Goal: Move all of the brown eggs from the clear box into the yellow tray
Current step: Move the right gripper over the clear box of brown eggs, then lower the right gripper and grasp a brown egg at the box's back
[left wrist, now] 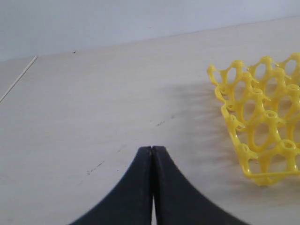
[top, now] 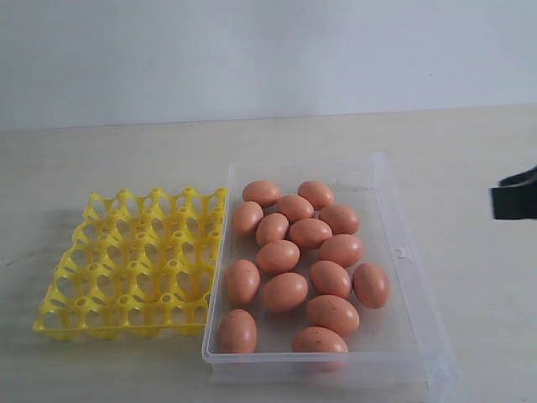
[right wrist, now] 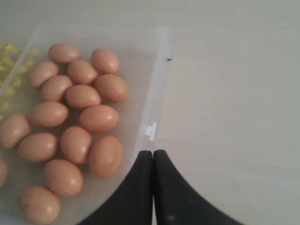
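**No eggs moved yet**

The clear box (top: 401, 277) holds all sixteen brown eggs (top: 285, 291), clustered on its floor. Just beside it, the yellow tray (top: 126, 252) has every cup bare. The whole transfer remains. The right gripper (right wrist: 153, 157) hangs near the box's outer wall and the left gripper (left wrist: 152, 154) near the tray, each with jaws pressed together and holding nothing.

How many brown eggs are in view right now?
16 smooth brown oval eggs, all lying loose in the clear rectangular plastic box; none in the yellow plastic egg tray. None appear hidden.

eggs (top: 285, 290) in box (top: 409, 277), tray (top: 134, 260) left
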Controlling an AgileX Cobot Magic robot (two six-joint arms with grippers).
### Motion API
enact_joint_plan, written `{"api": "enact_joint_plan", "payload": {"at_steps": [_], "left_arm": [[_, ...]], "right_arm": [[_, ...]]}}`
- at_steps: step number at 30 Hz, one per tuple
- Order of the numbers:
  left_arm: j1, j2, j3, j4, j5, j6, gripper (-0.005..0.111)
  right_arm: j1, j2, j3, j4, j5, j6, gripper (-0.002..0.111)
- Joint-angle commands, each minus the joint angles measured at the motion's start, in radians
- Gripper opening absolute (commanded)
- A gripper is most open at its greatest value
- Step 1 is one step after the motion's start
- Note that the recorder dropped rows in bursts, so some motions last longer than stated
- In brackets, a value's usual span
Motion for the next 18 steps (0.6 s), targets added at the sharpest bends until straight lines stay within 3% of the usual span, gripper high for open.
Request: {"api": "enact_joint_plan", "payload": {"at_steps": [1, 8, 11, 12, 14, 18], "left_arm": [[-0.006, -0.006, -0.004, -0.002, -0.009, -0.005, 0.0], [-0.006, -0.006, -0.004, -0.002, -0.009, -0.005, 0.0], [-0.006, -0.006, -0.004, -0.002, -0.009, -0.005, 0.0], [-0.006, -0.006, -0.004, -0.002, -0.009, -0.005, 0.0], [-0.006, -0.006, -0.004, -0.002, -0.009, -0.005, 0.0], [-0.006, -0.006, -0.004, -0.002, -0.009, -0.005, 0.0]], "right_arm": [[0.136, 0.26, -0.216, -0.019, 0.077, -0.013, 0.0], [0.164, 0.674, -0.618, -0.073, 0.362, -0.093, 0.002], [0.169, 0.831, -0.771, -0.072, 0.499, -0.124, 0.019], [0.179, 0.885, -0.824, -0.072, 0.543, -0.153, 0.033], [0.187, 0.948, -0.887, -0.072, 0.557, -0.184, 0.048], [0.189, 1.046, -0.971, -0.133, 0.561, -0.187, 0.051]]}}
